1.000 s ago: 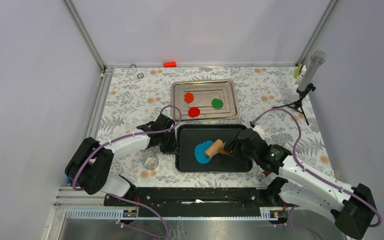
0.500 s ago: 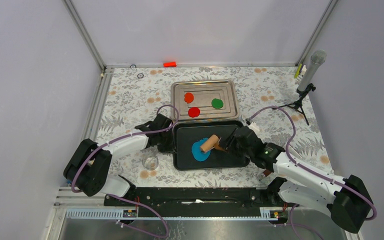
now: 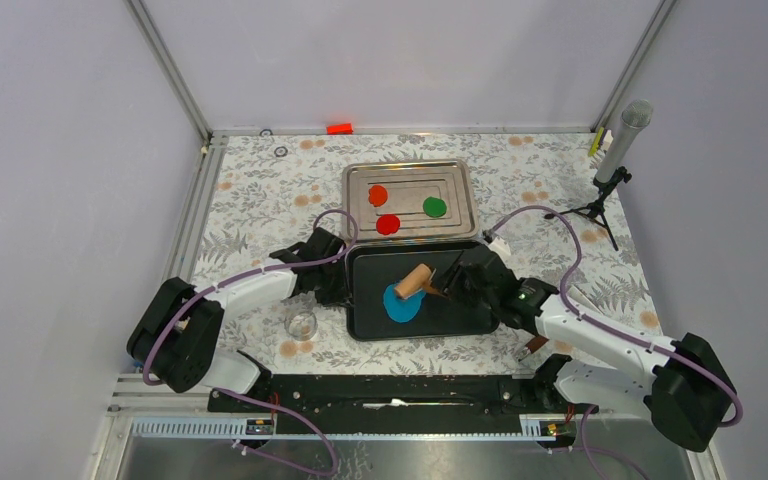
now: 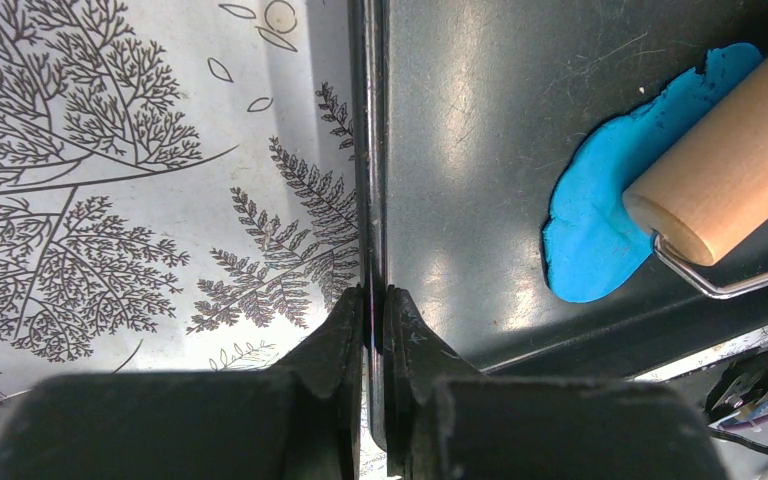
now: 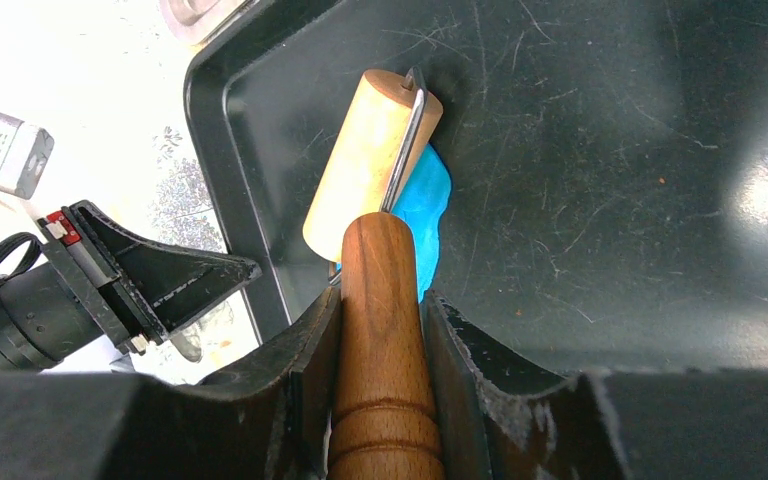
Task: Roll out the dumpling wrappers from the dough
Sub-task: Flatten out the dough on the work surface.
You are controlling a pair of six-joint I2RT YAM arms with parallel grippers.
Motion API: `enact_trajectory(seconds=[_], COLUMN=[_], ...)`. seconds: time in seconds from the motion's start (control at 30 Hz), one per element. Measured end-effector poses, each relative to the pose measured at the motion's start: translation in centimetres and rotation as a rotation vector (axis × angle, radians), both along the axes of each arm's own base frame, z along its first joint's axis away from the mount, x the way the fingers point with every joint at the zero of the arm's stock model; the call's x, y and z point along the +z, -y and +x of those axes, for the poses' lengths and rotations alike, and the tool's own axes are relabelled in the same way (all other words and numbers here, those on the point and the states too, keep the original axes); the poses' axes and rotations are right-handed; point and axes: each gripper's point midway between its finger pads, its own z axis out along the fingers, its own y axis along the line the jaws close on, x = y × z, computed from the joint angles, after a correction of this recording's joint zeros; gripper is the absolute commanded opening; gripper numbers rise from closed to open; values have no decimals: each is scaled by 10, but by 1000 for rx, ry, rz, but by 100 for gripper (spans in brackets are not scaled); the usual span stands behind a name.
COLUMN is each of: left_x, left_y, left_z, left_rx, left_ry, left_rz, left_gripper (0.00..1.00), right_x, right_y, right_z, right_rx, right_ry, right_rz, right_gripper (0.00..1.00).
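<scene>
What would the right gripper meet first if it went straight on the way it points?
The right gripper is shut on the roller, which leads and lies on the blue dough. Beyond that, probably the black tray's wall, though depth is unclear.

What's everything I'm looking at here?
dough: one, blue, flat in the black tray
roller: one, wooden, at the dough's far edge
black tray: one, black, mid-table
wrappers: three, red, orange and green, in the metal tray
metal tray: one, silver, behind the black tray
glass cup: one, clear, left of the black tray
microphone: one, grey, far right
left fingers: black, shut on the black tray's rim
right fingers: black, shut on the roller's handle
</scene>
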Motion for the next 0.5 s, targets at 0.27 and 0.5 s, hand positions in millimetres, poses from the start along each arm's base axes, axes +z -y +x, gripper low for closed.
enact_trajectory(seconds=[0.27, 0.5], left_x=[-1, 0], left_y=[0, 2], left_z=[0, -2], left_rx=[2, 0], left_ry=[0, -3], left_rz=[-3, -10], left_gripper=[0, 0], right_x=[-3, -4], right_y=[2, 21], right_z=[-2, -22], right_rx=[-11, -43], right_ry=[12, 0], right_rz=[29, 59], right_gripper=[0, 0])
